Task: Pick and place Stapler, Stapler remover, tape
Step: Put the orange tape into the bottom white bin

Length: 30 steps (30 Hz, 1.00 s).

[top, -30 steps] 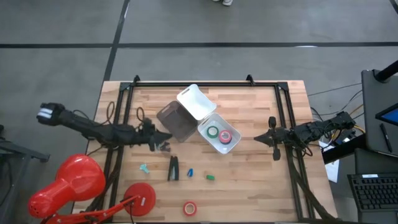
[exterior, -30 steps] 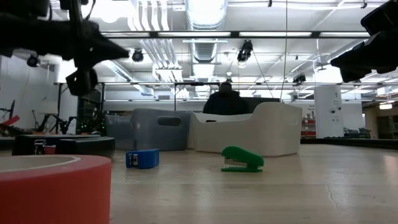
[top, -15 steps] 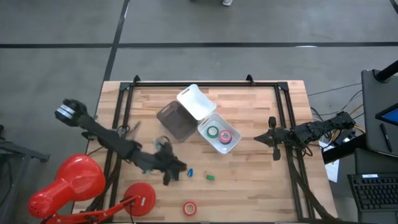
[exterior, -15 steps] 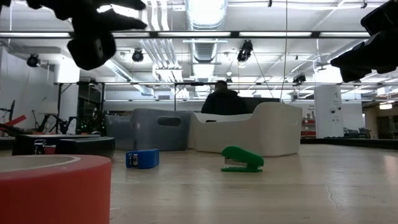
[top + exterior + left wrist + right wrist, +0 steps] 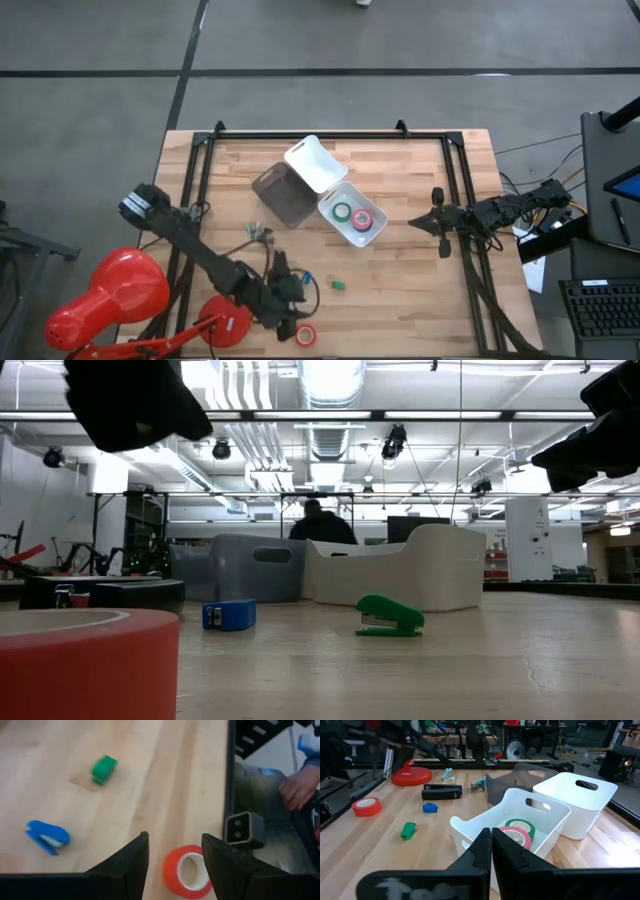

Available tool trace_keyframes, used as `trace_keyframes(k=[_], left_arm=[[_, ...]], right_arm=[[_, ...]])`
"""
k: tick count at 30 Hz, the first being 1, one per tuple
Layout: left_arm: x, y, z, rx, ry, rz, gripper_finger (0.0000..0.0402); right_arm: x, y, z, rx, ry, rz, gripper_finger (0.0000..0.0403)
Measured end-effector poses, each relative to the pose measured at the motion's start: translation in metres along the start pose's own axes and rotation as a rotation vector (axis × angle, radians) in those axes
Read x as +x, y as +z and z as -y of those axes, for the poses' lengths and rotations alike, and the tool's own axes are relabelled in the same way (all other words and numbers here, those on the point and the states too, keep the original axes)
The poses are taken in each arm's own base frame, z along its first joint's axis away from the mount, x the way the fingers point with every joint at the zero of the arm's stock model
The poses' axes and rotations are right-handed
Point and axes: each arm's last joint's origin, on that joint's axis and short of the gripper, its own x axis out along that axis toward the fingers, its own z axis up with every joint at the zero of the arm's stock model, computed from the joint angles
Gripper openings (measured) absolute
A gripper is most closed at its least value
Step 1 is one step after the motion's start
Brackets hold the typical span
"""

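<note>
My left gripper hangs open above a red tape roll that lies flat near the table's front edge; its fingers stand to either side of the roll without touching it. The black stapler lies flat on the table, and my left arm covers most of it in the high view. A teal stapler remover lies by the grey bin. Green and pink tape rolls lie in a white bin. My right gripper is shut and holds nothing, at the table's right.
A small blue stapler and a green one lie right of the black stapler. A grey bin and a second white bin stand mid-table. A red lamp sits front left. A person's hand shows beyond the front edge.
My left gripper has swung from beside the grey bin toward the table's near edge and to the right, passing over the black stapler, and now hangs over the red tape roll. The stapler remover stays by the grey bin.
</note>
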Motion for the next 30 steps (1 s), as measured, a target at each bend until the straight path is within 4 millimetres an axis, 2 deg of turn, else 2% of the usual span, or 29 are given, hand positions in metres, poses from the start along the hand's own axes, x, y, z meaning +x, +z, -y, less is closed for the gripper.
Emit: trace_keyframes(k=[3, 8, 30], left_arm=[[0.008, -0.007, 0.011, 0.023, 0.005, -0.023, 0.0183], [0.028, -0.025, 0.011, 0.038, 0.066, -0.106, 0.0183], [0.071, -0.049, 0.011, 0.051, 0.094, -0.186, 0.0183]], right_arm=[[0.0, 0.0, 0.0, -0.001, 0.0, 0.0, 0.0008], [0.0, 0.0, 0.0, -0.003, 0.0, 0.0, 0.0008], [0.0, 0.0, 0.0, -0.001, 0.0, -0.001, 0.0008]])
